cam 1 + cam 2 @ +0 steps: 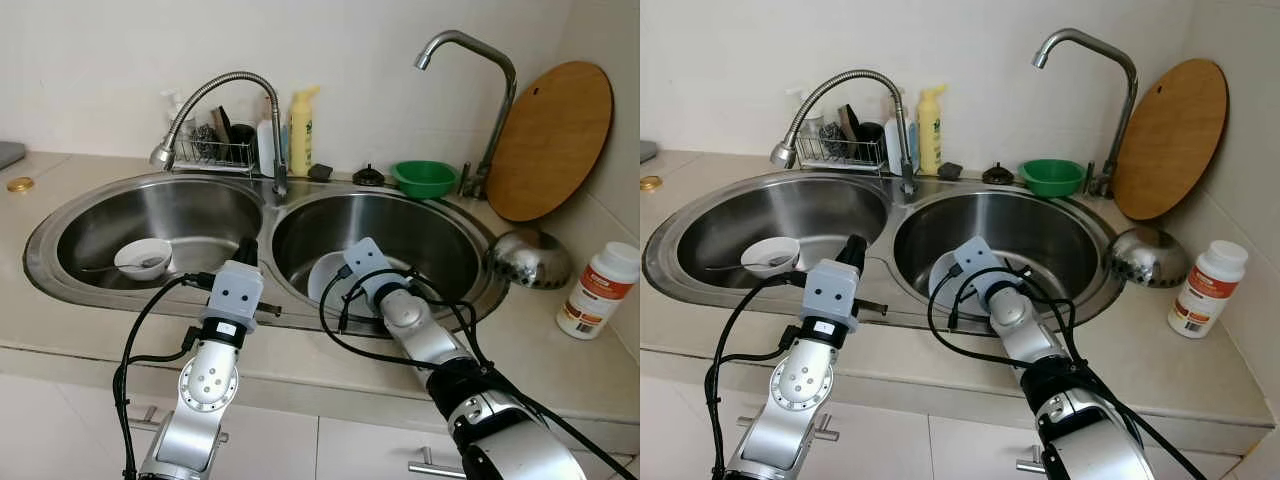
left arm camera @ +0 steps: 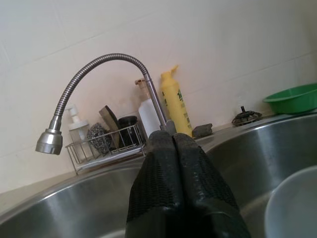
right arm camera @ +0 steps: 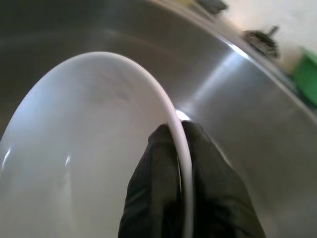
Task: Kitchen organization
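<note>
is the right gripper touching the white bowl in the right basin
Touching. In the right wrist view the right gripper has its black fingers pinched on either side of the white bowl rim, no gap.

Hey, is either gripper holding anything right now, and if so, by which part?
The right gripper pinches the white bowl by its rim, one finger on each side, in the right basin. The left gripper is shut and empty.
</note>
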